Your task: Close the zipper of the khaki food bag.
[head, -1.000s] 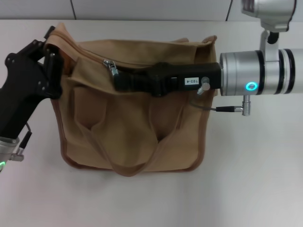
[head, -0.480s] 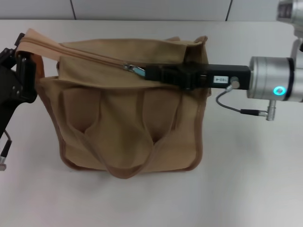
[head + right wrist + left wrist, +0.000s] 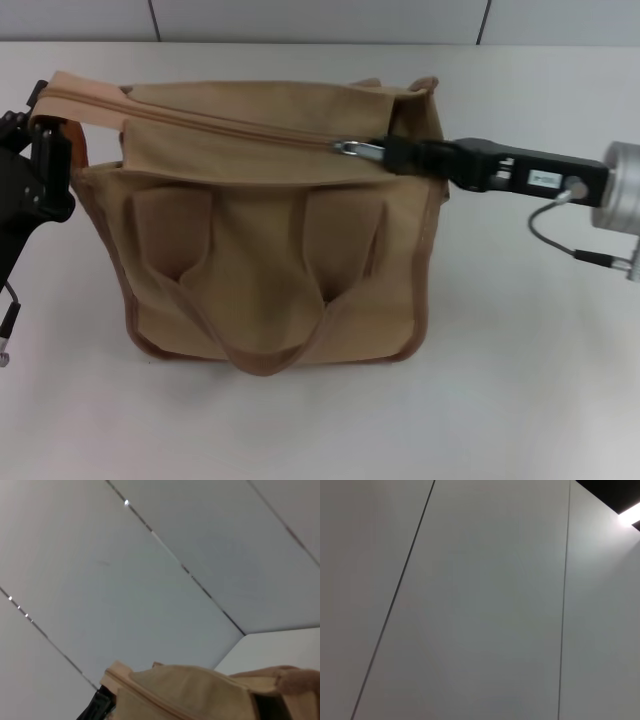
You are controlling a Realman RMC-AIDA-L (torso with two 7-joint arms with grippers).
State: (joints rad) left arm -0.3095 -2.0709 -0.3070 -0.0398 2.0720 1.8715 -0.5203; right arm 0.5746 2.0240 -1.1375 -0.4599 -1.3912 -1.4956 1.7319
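Note:
The khaki food bag [image 3: 260,270] lies on the white table, its handles toward me. Its zipper [image 3: 200,118] runs shut from the bag's left end to the silver pull [image 3: 352,148] near the right end. My right gripper [image 3: 385,152] reaches in from the right and is shut on the pull. My left gripper [image 3: 50,150] is at the bag's left end, shut on the corner where the zipper tape ends. The right wrist view shows the bag's top edge [image 3: 190,690] and, beyond it, the left gripper's black body [image 3: 97,707]. The left wrist view shows wall panels, and a lamp and dark ceiling at the top right.
The white table [image 3: 530,380] spreads around the bag on all sides. A grey panelled wall [image 3: 320,18] stands behind the table's far edge. A cable [image 3: 560,235] hangs under my right wrist.
My right gripper has drawn the pull to the right along the bag's top, from left of the middle to near the right end. The zipper is shut behind it. The left gripper first moved left with the bag's end, then held still.

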